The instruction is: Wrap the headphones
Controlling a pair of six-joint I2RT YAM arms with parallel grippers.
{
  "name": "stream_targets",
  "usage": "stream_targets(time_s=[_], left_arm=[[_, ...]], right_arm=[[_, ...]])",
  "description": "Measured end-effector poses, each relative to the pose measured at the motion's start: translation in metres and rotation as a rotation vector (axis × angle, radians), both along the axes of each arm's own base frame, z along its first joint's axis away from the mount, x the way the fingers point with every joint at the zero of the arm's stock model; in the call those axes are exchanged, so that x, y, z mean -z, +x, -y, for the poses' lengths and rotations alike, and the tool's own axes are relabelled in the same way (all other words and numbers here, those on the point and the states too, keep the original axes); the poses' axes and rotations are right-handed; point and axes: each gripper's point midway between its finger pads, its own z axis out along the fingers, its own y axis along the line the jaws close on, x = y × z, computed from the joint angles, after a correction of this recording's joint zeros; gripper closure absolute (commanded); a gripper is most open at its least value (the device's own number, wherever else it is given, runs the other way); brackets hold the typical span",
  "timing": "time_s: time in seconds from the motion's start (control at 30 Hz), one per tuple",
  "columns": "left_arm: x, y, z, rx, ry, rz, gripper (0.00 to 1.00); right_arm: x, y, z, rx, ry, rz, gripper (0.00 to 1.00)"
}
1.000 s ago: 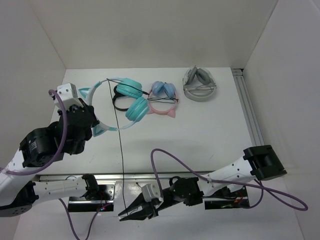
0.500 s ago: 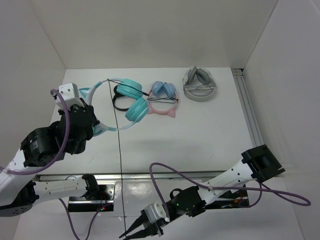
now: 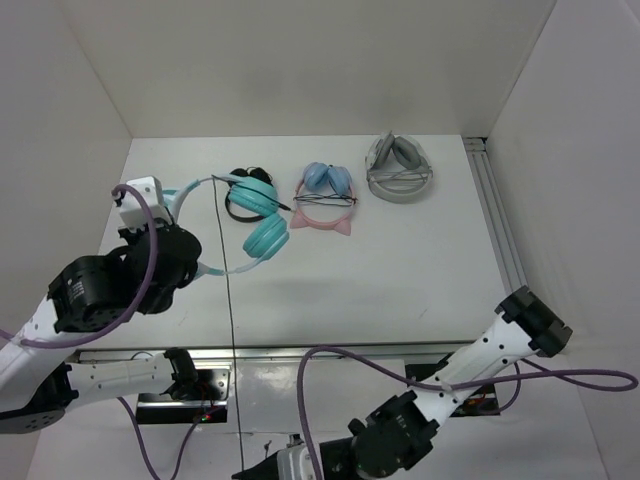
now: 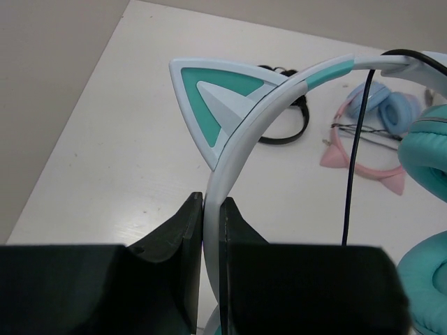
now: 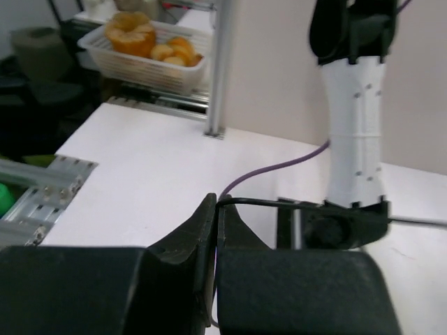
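- Fingers [image 4: 174, 230] of the left gripper [image 4: 212, 204] are matte black plastic with wedge-shaped tips. They are clenched on the headband [image 4: 279, 87] of the headphones [image 3: 262, 215], one finger on each side of the thin band.
- Tips of the right gripper [image 5: 216, 204] are the same black wedges, pressed together with the thin black cable [image 5: 258, 203] pinched between them. From there the cable runs off level to the right.
- Headphones: a smooth arc of white plastic with a teal stripe. A pointed triangular cat ear [image 4: 218, 98], teal with a white rim, stands on it, and the two round cups [image 3: 265, 237] have puffy teal cushions.
- They hang in the air above the left of the white table [image 3: 420, 270], with the band in the left gripper and the cups toward the right. The far cup overlaps a small black pair [image 3: 236, 200]. The cups do not rest on the table.
- Seen from above, the cable is a taut straight line from the top of the band toward the near edge, crossing the metal rail [image 3: 280, 352] by the arm bases.
- Further right in the far row lie a pink-banded pair [image 3: 325, 200] with pale blue cups, then a folded grey pair [image 3: 398, 170], apart from each other.
- Only the left wrist view shows the grip on the band and the ear's layered shape.
- Only the top view shows the whole cable run, and the right gripper is nearly cut off at its near edge.
- Only the right wrist view shows the pinch on the cable. It also shows a white arm link [image 5: 353, 125], a purple hose [image 5: 272, 171] and a white basket [image 5: 140, 59] of orange and tan food in the background.
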Motion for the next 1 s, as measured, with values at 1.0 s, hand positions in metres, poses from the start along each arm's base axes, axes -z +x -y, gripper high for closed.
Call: stream_targets(time_s=[1.0], left_arm=[[0.108, -0.029, 0.050, 0.456, 0.210, -0.393, 1.00]], right_arm=[[-0.091, 0.127, 0.090, 0.970, -0.363, 0.623, 1.00]])
